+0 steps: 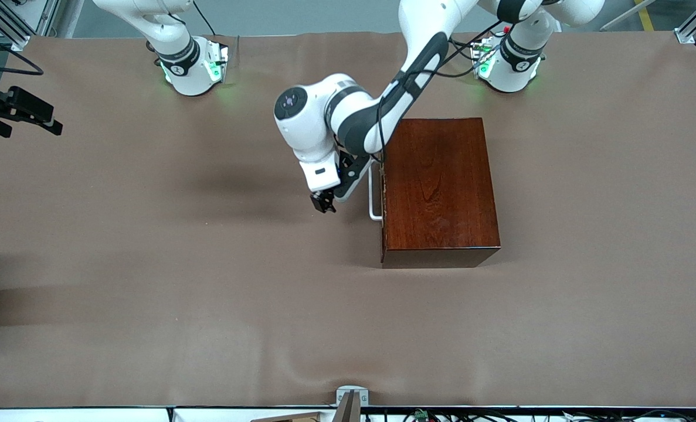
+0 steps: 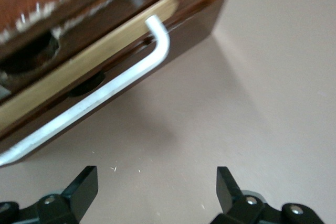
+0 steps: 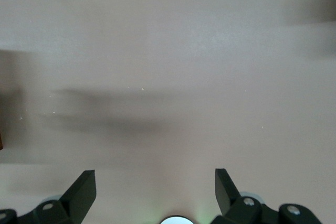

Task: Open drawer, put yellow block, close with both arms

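The dark mahogany box point(image 1: 438, 187) stands on the table near the left arm's base. Its drawer front carries a white U-shaped handle point(image 1: 374, 198) that faces the right arm's end of the table. In the left wrist view the handle point(image 2: 105, 95) runs along the dark front, with a thin pale wood strip point(image 2: 79, 66) beside it. My left gripper point(image 1: 323, 203) hangs open and empty just off the handle, over bare table, without touching it; its fingers point(image 2: 84, 184) stand wide apart. My right gripper point(image 3: 155, 192) is open and empty over bare table and waits; it shows at the left edge of the front view. The yellow block is out of view.
My black right gripper with its cables juts in above the table at the right arm's end. A small metal mount point(image 1: 350, 400) sits at the table edge nearest the front camera. Brown table cover point(image 1: 207, 293) spreads around the box.
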`<state>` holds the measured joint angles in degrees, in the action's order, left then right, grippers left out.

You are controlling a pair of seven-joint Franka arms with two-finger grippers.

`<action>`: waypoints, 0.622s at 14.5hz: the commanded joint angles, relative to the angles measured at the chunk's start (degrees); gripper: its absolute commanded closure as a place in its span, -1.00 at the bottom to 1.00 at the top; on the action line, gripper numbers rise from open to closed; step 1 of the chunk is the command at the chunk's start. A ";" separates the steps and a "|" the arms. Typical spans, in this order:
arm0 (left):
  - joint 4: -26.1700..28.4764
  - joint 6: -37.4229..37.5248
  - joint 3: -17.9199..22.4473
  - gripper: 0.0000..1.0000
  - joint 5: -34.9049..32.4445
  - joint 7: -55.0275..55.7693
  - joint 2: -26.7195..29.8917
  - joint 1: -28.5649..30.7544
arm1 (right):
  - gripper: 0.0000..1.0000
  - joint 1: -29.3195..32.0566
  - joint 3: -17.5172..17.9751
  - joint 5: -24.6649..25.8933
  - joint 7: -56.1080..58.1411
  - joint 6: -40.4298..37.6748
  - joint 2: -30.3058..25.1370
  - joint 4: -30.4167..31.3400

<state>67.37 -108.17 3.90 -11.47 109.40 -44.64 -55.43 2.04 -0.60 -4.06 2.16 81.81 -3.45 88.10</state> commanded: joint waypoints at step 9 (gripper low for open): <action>18.48 3.05 0.49 -1.00 0.83 -38.70 29.85 12.96 | -1.00 -2.12 1.22 4.94 0.75 -0.24 -0.59 -0.73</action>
<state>78.69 -104.41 5.08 -11.38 75.90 -20.80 -44.21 0.90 0.63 -0.70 2.52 81.91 -3.45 87.49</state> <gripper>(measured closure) 0.000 0.000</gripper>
